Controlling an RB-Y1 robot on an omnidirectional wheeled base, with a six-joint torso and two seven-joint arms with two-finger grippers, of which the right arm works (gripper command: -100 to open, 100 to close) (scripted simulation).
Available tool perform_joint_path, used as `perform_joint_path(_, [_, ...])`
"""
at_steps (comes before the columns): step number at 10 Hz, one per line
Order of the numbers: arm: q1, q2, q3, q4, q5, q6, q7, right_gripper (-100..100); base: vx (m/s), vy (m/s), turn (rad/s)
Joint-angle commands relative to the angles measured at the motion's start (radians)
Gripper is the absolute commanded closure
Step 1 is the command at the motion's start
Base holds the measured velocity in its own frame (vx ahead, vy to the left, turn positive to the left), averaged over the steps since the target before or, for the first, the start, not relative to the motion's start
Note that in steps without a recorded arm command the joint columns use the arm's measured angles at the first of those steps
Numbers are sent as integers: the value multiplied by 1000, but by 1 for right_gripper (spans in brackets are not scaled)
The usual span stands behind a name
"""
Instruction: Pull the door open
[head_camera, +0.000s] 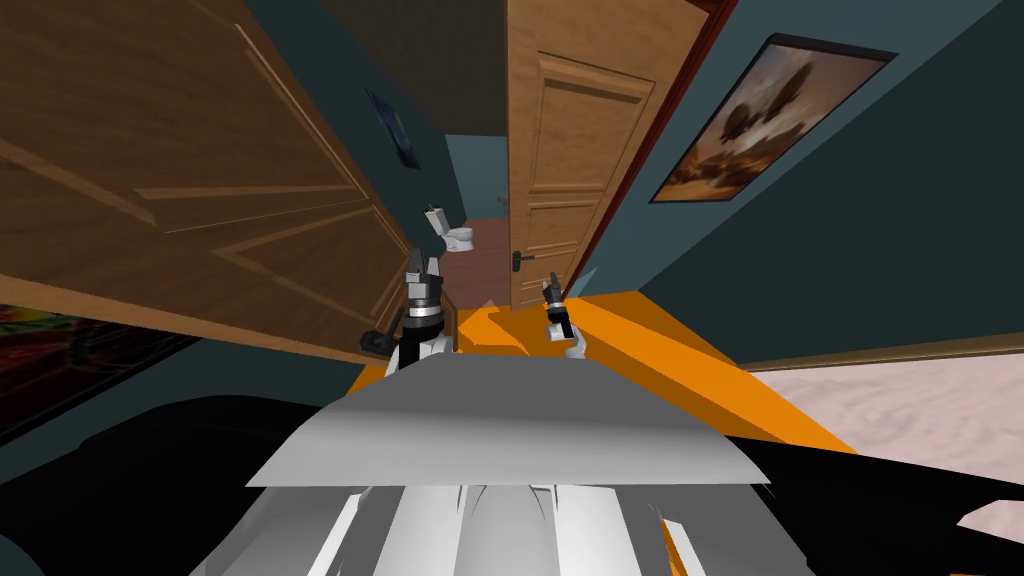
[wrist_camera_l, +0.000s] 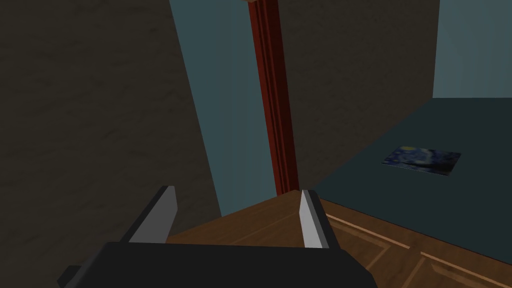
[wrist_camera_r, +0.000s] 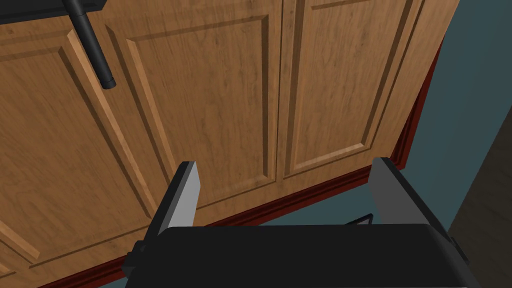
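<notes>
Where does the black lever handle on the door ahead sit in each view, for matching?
Head view: black lever handle on the light wooden door, just left of the right gripper.
Right wrist view: the handle crosses the door panel, beyond the open fingers, untouched.
Left wrist view: faces a darker wooden door and a blue painting instead.
Shared landmark: the dark red door frame beside the light door.

Home hallway: panelled door (head_camera: 575, 130), framed painting (head_camera: 770, 120), toilet (head_camera: 457, 236) beyond.

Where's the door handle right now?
Head view, centre: the black handle is on the door's left edge, just left of the right gripper, whose open jaws are not on it.
</notes>
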Motion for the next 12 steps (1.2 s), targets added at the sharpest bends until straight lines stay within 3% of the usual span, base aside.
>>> perform_joint_path(1, [-25, 0, 6, 40, 4, 4, -6, -100, 112, 34, -55])
perform_joint_path(12, [-210, -2, 36, 332, 29, 14, -51, -100, 95, 33, -57])
